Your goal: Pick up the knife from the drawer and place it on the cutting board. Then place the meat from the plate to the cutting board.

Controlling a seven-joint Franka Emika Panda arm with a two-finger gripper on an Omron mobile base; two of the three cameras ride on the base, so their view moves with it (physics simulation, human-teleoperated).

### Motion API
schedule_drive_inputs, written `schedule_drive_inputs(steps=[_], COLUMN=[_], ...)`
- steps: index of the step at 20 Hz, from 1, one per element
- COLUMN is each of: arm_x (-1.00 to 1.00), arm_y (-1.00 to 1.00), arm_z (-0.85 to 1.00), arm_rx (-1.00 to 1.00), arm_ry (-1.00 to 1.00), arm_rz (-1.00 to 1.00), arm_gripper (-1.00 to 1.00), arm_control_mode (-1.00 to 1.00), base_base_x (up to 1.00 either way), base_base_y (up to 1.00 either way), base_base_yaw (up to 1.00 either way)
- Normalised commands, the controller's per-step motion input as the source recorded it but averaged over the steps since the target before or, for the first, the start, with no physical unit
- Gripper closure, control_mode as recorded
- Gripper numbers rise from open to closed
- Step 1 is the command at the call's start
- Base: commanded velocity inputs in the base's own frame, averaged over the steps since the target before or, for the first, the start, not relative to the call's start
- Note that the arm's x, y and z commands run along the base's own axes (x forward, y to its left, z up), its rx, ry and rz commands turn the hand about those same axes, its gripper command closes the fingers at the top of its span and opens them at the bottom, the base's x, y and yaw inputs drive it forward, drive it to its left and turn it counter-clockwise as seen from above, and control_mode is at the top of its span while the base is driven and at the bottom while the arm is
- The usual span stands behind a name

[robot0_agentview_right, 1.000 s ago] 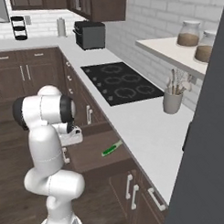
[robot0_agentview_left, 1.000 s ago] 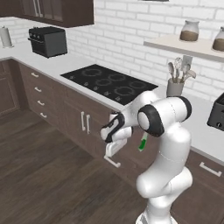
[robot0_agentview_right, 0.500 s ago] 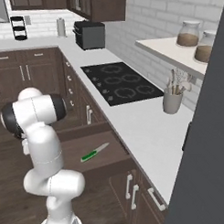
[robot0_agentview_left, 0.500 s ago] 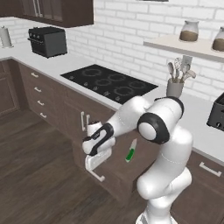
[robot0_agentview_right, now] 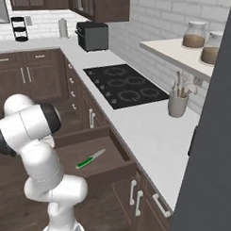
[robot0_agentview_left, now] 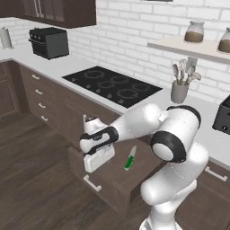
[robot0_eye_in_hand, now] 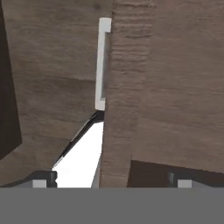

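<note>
knife point(robot0_agentview_left: 129, 159): green handle, short pale blade, lying flat and diagonal inside the drawer
drawer point(robot0_agentview_right: 110, 171): dark brown wood, pulled open, silver bar handle point(robot0_eye_in_hand: 102, 63) on its front

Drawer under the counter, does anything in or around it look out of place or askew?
Nothing stands out. The drawer is pulled open and the knife lies flat inside it, angled across the bottom, nothing spilled or damaged.
</note>
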Motion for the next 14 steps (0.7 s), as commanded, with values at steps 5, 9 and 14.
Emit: schedule_drive_inputs(steps=[5,9,14], arm_x=[0.0,0.15,0.05], arm_y=[-0.64,-0.59,-0.36], arm_z=[0.38,-0.04,0.0], arm_rx=[0.01,0.0,0.0], arm_ry=[0.01,0.03,0.01], arm_rz=[-0.1,-0.28,-0.38], arm_gripper=[-1.0,-1.0,-1.0], arm_control_mode=[-1.0,-1.0,-1.0], base_base_x=[0.0,0.0,0.0], base_base_y=[0.0,0.0,0.0], base_base_yaw=[0.0,0.0,0.0])
